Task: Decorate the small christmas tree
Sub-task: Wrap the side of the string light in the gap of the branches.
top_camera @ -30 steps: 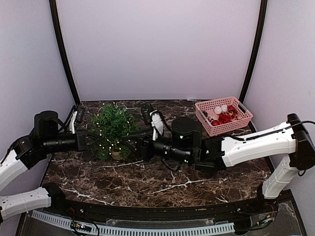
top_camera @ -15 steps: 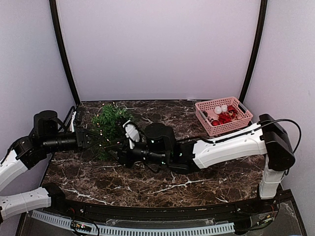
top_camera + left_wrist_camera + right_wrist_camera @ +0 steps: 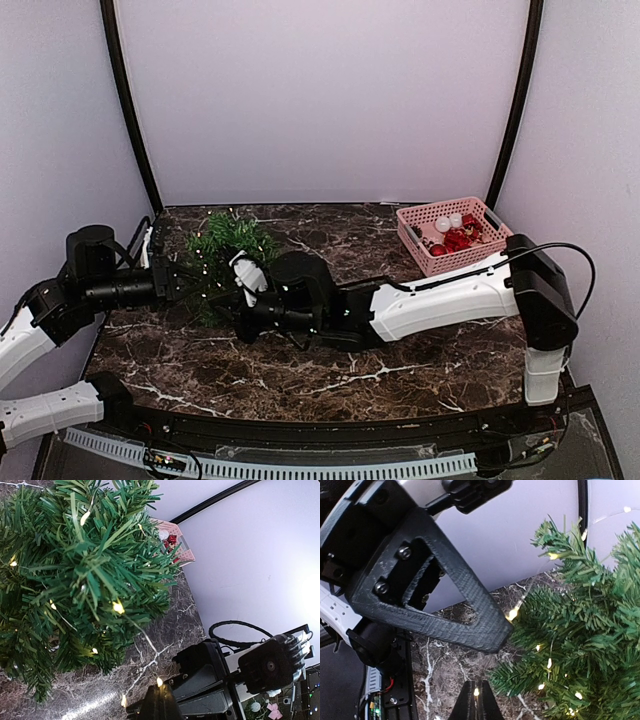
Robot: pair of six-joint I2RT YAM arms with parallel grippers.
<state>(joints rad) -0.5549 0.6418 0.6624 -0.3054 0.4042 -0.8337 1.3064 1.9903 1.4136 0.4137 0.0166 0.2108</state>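
The small christmas tree [image 3: 225, 252] stands at the back left of the marble table, dark green with tiny lit bulbs; it fills the upper left of the left wrist view [image 3: 75, 570] and the right side of the right wrist view [image 3: 585, 645]. My left gripper [image 3: 190, 283] is at the tree's left side; its jaws [image 3: 160, 702] are shut on the thin light string [image 3: 159, 681]. My right gripper [image 3: 242, 315] reaches in low at the tree's front right, jaws [image 3: 476, 705] shut on the same string, with a glowing bulb [image 3: 476, 692] between the tips. The left gripper's black finger [image 3: 445, 600] hangs close above.
A pink basket [image 3: 455, 236] of red and white ornaments stands at the back right, also seen in the left wrist view [image 3: 172, 540]. The long white right arm [image 3: 440, 295] lies across the table's middle. Black frame posts and pale walls close in the sides and back.
The right arm has swung left to the tree's base and its jaws have closed on the light string. The left arm has stayed put, still shut.
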